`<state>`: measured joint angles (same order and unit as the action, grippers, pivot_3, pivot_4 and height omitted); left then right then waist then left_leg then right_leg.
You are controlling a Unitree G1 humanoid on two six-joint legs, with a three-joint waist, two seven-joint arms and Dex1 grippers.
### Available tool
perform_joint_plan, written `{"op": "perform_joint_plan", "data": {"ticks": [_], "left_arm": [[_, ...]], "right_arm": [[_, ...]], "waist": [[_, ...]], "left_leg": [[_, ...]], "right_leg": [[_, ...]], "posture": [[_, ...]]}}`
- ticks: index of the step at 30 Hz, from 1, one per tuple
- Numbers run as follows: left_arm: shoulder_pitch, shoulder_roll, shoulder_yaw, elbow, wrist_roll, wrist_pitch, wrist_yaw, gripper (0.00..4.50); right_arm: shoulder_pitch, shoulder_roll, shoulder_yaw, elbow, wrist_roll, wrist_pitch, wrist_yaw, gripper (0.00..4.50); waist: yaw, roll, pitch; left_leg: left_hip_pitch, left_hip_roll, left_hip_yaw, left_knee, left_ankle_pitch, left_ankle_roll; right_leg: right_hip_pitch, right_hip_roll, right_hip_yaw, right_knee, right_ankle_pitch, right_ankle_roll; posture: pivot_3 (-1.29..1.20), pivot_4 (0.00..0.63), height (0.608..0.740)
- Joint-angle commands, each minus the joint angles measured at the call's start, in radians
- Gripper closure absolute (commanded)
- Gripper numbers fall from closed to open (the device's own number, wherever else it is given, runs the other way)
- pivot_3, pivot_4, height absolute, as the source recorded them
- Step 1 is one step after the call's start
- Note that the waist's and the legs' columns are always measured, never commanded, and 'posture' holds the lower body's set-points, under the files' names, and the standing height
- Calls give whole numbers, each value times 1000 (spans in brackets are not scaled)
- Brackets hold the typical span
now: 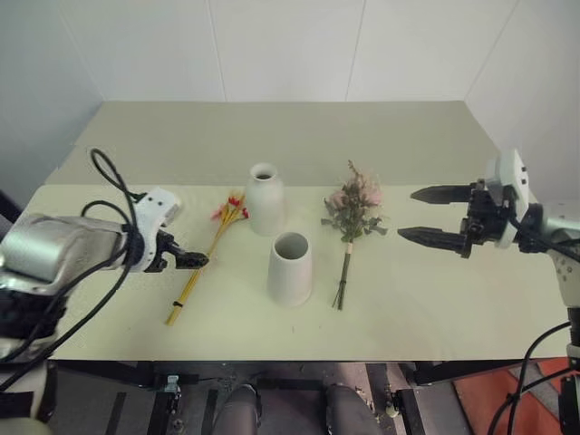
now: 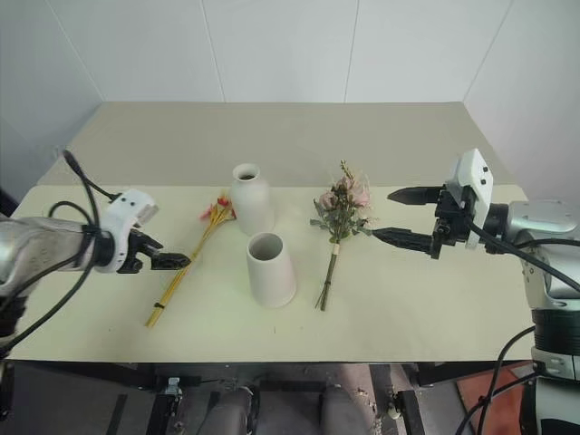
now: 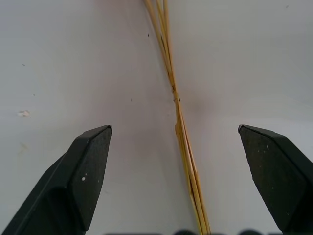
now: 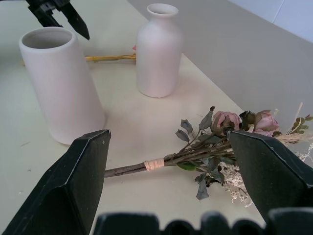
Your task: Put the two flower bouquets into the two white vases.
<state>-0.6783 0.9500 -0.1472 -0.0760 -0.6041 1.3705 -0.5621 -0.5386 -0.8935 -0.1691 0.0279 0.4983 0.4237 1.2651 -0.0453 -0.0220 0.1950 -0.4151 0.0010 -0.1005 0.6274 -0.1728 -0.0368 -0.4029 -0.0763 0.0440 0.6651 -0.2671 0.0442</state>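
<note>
Left wrist view: left gripper [image 3: 173, 142], jaws apart, straddles the slim yellow-stemmed bouquet [image 1: 201, 269] lying on the cream table [image 1: 435, 299]. Right gripper [image 4: 168, 144], jaws apart, faces the pink rose bouquet [image 1: 352, 217]. Step: first pickup. Next: lower, close on stems.

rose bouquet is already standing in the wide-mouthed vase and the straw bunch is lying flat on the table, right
Not quite. The rose bouquet is not in the wide-mouthed vase; it lies flat on the table beside it, between that vase and the open right hand, as the left eye view shows. The straw bunch does lie flat on the table.
</note>
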Motion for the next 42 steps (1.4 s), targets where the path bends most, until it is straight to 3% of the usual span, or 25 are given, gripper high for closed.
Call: {"op": "perform_joint_plan", "data": {"ticks": [1,4,7,17,19,24,27,32,36,42], "left_arm": [[-59,-25,-31,57,65,-48,-13,0],[-105,-67,-65,128,115,-70,-15,0],[-120,-92,-93,179,163,-88,-17,576],[-112,-101,-87,199,210,-100,-71,3960],[-107,-102,-79,200,217,-98,-73,4474],[-78,-80,-8,190,229,-125,-67,4474],[-5,-72,134,142,229,-294,-57,4474],[86,-147,379,76,220,-625,7,4474],[40,-208,513,20,113,-651,0,4474],[-80,-269,573,10,-87,-660,-111,4474]], "right_arm": [[-21,-13,-23,-34,31,1,8,18],[-20,-13,-23,-37,34,1,8,18],[-11,-16,-29,-45,42,0,5,0],[1,-20,-34,-49,54,-1,-2,0],[0,-18,-33,-47,54,-1,-3,0],[5,-15,-34,-51,56,3,-8,0],[13,-12,-35,-56,58,5,-13,0],[17,-11,-37,-58,59,6,-18,0],[14,-4,-32,-53,57,3,-22,0],[-1,9,-22,-45,53,-4,-31,0]], "waist": [[1,0,0],[3,0,0],[3,0,0],[2,0,0],[2,0,0],[1,0,0],[-2,0,0],[6,0,0],[17,0,0],[21,0,0]], "left_leg": [[0,0,0,0,0,0],[0,0,0,0,0,0],[0,-1,0,1,0,0],[0,0,0,1,0,0],[0,0,0,1,0,0],[0,0,0,1,0,0],[0,0,0,1,0,0],[0,0,0,1,0,0],[0,-1,0,2,0,0],[-1,-1,0,3,0,0]], "right_leg": [[0,0,0,0,0,0],[0,0,0,0,0,0],[0,0,0,0,0,0],[0,0,0,1,0,0],[0,0,0,1,0,0],[0,0,0,1,0,0],[0,0,0,1,0,0],[0,-1,0,1,1,0],[1,-1,0,0,1,1],[1,-1,-1,0,1,1]], "posture": [[0,150,740],[0,150,740],[0,150,740],[0,150,740],[0,150,740],[0,150,740],[0,150,740],[0,150,740],[0,150,740],[0,150,740]]}}
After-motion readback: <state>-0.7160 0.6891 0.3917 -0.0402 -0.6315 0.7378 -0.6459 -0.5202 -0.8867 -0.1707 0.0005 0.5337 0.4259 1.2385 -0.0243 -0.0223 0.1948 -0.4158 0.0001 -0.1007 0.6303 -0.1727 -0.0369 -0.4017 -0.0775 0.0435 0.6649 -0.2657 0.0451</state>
